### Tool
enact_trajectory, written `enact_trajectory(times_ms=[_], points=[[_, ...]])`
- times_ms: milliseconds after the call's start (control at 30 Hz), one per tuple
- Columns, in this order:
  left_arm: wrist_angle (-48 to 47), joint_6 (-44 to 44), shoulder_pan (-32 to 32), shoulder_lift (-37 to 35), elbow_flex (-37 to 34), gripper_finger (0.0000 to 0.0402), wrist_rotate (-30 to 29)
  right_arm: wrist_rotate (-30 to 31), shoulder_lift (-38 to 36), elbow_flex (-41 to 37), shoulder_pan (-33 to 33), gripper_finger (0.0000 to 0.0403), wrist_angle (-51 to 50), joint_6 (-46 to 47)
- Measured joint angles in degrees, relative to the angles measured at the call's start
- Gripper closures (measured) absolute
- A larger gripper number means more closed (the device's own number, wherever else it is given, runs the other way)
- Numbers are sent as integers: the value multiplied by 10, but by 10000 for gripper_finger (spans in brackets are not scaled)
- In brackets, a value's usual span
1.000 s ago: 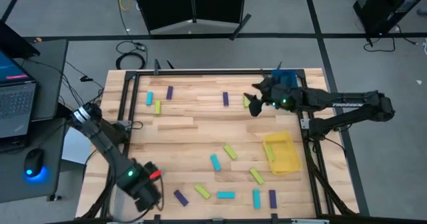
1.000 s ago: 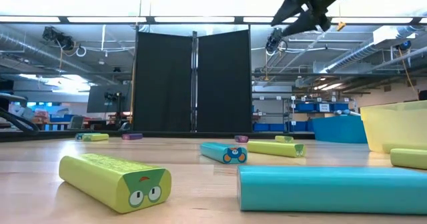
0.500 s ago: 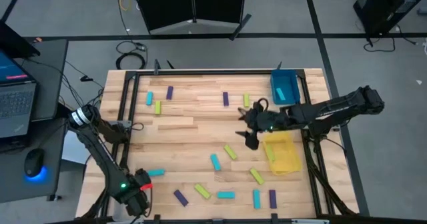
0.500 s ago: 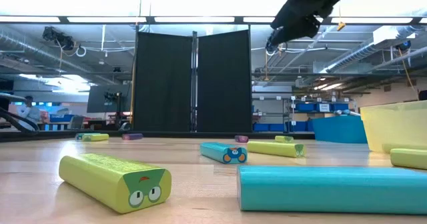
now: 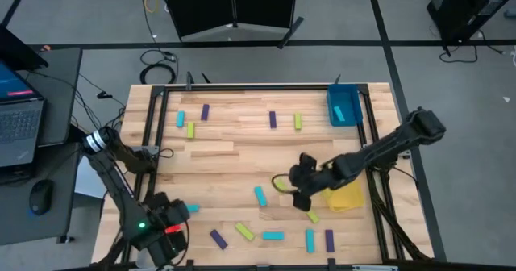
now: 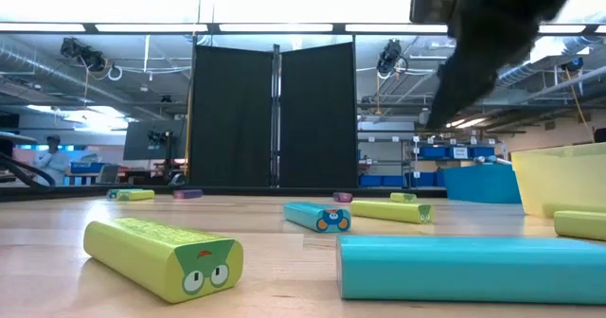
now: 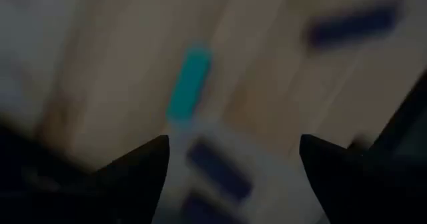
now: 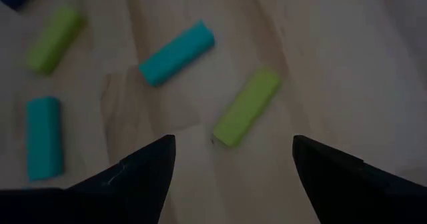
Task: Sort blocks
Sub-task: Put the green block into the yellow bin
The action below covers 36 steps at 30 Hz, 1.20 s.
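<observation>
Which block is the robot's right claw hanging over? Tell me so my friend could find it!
Find the yellow tray near the right edge of the wooden table. Just left of it hovers the open right gripper, and under it lies a yellow-green block, tilted, not touching anything. The cyan block beside it is blue-green; this one is the colour of a lime.

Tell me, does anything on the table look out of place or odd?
Nothing looks damaged. The blocks lie scattered at mixed angles, still unsorted; only a few lie in trays. A cyan block lies at the table's left edge, beside the left end effector.
</observation>
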Motion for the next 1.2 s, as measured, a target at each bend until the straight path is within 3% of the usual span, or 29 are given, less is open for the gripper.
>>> enact_trajectory(times_ms=[267, 600, 833, 933, 1100, 1200], points=[[-103, 6, 24, 0, 126, 61, -343, 57, 101, 0, 10, 91, 47, 96], [-113, 96, 102, 0, 234, 61, -592, 67, 167, 0, 0, 91, 101, 119], [-157, 108, 173, -25, 270, 65, -628, 80, 188, 3, -10, 118, 103, 132], [-156, 121, 203, -47, 269, 75, -615, 86, 186, 2, -14, 167, 99, 130], [-156, 159, 249, -82, 269, 103, -589, 84, 186, 2, -26, 285, 90, 130], [-156, 187, 285, -97, 269, 121, -559, 76, 186, 2, -33, 286, 89, 128]])
